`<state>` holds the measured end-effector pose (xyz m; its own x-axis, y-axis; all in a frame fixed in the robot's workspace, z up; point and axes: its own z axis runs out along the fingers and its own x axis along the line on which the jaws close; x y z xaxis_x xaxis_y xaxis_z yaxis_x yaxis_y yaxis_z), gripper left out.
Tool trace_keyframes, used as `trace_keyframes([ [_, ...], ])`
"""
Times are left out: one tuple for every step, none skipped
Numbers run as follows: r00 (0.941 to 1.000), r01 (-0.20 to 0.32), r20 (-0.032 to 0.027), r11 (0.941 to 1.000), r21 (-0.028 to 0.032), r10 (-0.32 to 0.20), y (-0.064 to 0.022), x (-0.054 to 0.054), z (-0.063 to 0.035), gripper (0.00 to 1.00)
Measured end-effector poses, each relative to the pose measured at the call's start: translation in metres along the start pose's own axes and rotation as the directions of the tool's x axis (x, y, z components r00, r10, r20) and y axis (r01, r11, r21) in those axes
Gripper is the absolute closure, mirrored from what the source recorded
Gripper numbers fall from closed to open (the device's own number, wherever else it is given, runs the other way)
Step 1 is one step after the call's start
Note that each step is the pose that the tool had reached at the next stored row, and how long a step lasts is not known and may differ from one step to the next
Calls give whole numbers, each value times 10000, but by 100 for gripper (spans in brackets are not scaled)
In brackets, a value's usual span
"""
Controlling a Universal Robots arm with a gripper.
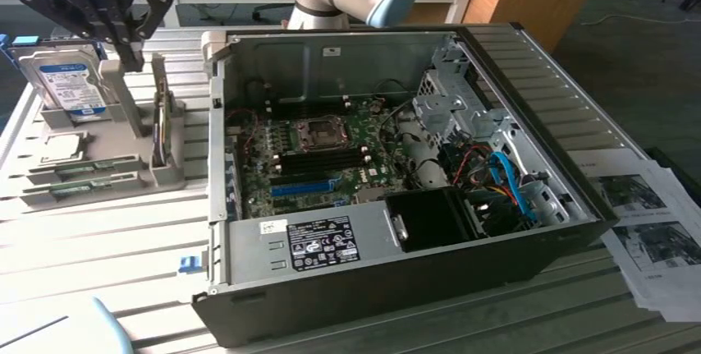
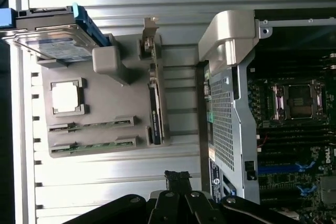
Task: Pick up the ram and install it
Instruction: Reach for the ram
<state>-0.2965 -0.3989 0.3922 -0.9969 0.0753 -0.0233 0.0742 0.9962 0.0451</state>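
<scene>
1. Hand (image 1: 131,60) hung clenched and empty above the gray holder (image 1: 131,165) at the exterior view's left, fingertips together, near the hard drive (image 1: 66,83).
2. The ram (image 1: 79,172) stood on its long edge in a slot of the holder, with a second green stick (image 1: 79,190) just beside it. Both were well apart from the hand and untouched.
3. By my judgement no step was done. The ram was not yet picked up, and I could make out no green stick on the motherboard (image 1: 318,153) inside the open case (image 1: 383,296). Pick-up and install were both left.
4. The exterior view gave the case's whole inside: the socket (image 1: 321,131), the cables (image 1: 506,177) and the drive cage (image 1: 449,91). It also took in papers (image 1: 646,222) on the desk (image 1: 110,239) at its right.
5. The wrist view looked straight down on the holder (image 2: 115,98). There the ram (image 2: 89,126) and its neighbour (image 2: 89,145) read as two parallel sticks near the square chip (image 2: 65,97). An upright card (image 2: 155,108) stood between them and the case wall. The hand's (image 2: 177,177) dark fingertips met with nothing between them.
</scene>
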Motion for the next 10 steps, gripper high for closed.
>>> trace_keyframes([
  [10000, -1, 0, 10000, 0, 1, -2, 25, 0, 91],
  [10000, -1, 0, 10000, 0, 1, -4, 49, -1, 91],
  [10000, -1, 1, 10000, 0, 1, -5, 72, -1, 91],
  [10000, -1, 0, 10000, 0, 1, -7, 96, -1, 91],
  [10000, -1, 1, 10000, 0, 1, -9, 118, -1, 91],
  [10000, 0, 1, 10000, 0, 0, -10, 139, -2, 91],
  [10000, -1, 0, 10000, 0, 1, -12, 160, -2, 91],
  [10000, 0, 0, 10000, 0, 0, -13, 180, -3, 91],
  [10000, 0, 0, 10000, 0, 0, -15, 201, -3, 91],
  [10000, 0, 0, 10000, 0, 0, -17, 222, -3, 91],
])
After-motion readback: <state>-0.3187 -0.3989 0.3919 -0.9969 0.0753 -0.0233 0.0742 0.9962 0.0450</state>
